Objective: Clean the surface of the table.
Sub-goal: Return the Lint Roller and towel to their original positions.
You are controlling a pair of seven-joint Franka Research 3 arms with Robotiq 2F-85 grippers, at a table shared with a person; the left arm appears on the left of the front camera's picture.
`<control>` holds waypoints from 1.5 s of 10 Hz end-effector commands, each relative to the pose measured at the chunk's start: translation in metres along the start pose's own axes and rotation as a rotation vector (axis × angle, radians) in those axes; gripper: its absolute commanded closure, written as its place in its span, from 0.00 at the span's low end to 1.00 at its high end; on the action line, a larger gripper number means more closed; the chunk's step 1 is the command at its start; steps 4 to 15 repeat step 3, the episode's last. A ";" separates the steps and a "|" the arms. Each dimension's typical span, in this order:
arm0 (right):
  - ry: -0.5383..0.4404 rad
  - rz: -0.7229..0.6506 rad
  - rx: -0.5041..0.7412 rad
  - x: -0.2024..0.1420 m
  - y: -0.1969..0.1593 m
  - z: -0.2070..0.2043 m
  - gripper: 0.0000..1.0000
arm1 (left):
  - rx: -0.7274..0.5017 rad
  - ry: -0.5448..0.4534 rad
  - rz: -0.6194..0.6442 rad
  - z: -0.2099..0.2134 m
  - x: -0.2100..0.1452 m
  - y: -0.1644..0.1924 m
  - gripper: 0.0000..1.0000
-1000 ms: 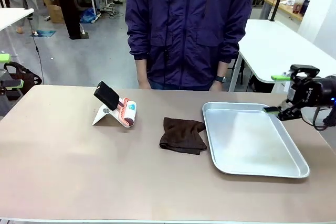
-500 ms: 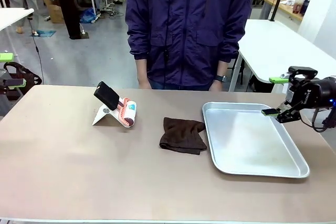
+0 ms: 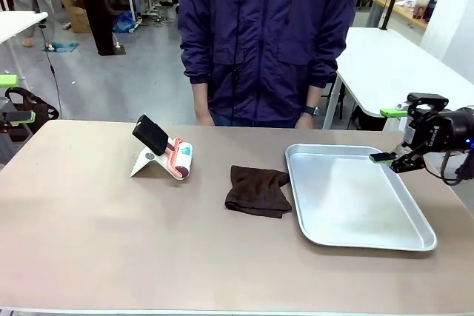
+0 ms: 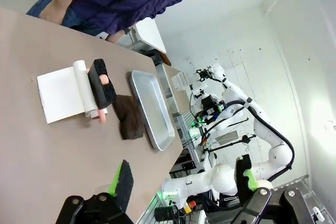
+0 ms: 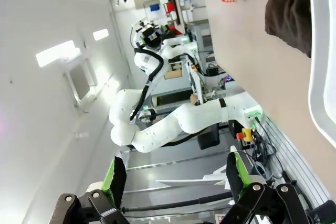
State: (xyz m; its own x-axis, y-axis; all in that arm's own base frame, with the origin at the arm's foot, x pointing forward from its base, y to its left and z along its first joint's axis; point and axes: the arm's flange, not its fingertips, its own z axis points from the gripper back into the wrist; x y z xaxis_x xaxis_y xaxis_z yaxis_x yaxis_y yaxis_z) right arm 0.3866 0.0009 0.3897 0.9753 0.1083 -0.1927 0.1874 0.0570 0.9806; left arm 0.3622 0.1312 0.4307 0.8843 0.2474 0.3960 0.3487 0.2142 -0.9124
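the right pincer [image 3: 387, 135] hangs at the right end of the worktop [image 3: 111, 242], just above the far right corner of a metal tray [image 3: 415, 212], its body turned sideways so one green-tipped finger sits high and the other low near the tray rim; its jaws stand wide apart with nothing between them. in the right wrist view the right pincer [image 5: 176, 174] shows the same wide gap and an empty grasp. the left pincer [image 3: 13, 99] sits off the left edge of the worktop, its green pads one above the other, and in the left wrist view the left pincer [image 4: 184, 179] is spread fully and holds nothing. the worktop fills the lower part of the front view, its long axis running left to right across the picture, its far edge against the person [image 3: 266, 35] standing behind it. on it lie a lint roller [image 3: 174, 157] on a white stand at left of centre, a dark brown cloth [image 3: 258, 192] in the middle, and the tray just right of the cloth.
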 end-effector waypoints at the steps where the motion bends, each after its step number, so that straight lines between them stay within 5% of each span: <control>1: 0.011 0.003 -0.003 0.000 0.004 0.001 0.00 | -0.005 0.018 -0.009 0.002 -0.004 -0.002 0.00; 15: 0.011 0.003 -0.003 0.000 0.004 0.001 0.00 | -0.005 0.018 -0.009 0.002 -0.004 -0.002 0.00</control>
